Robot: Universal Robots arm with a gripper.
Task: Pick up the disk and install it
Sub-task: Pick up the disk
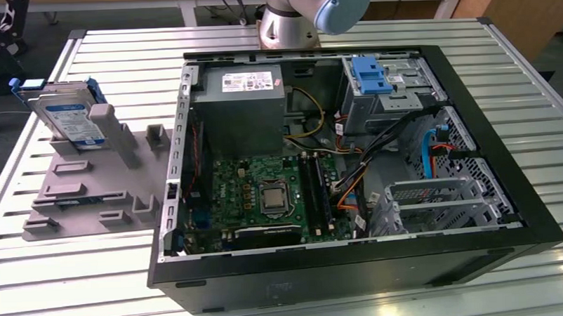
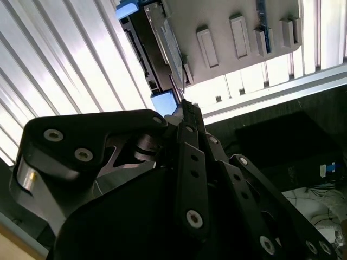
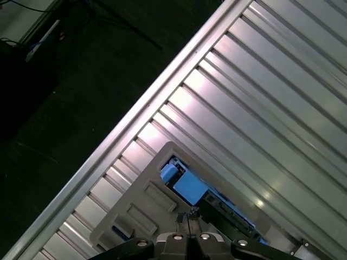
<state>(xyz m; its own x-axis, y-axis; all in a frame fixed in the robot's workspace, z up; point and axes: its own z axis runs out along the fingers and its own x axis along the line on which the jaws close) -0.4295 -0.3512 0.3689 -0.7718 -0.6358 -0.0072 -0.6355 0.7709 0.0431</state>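
The disk (image 1: 69,116) is a silver drive with a white-and-blue label in a blue carrier. It stands on edge in a grey holder (image 1: 86,186) on the table, at the exterior view's left of the open computer case (image 1: 360,271). In both wrist views my gripper (image 2: 181,105) (image 3: 187,219) hangs well above the holder, its two fingers pressed together with nothing between them. Beyond the fingertips the disk (image 2: 154,49) (image 3: 190,187) shows edge-on with its blue carrier corners. The arm's base (image 1: 291,20) and part of my gripper appear in the exterior view.
The case lies open on a slatted metal table (image 1: 98,277), showing a motherboard (image 1: 264,194), a grey power supply (image 1: 242,96), a blue latch (image 1: 370,74) on the upper bay and a metal drive cage (image 1: 442,201) at the exterior view's right. Cables cross the middle.
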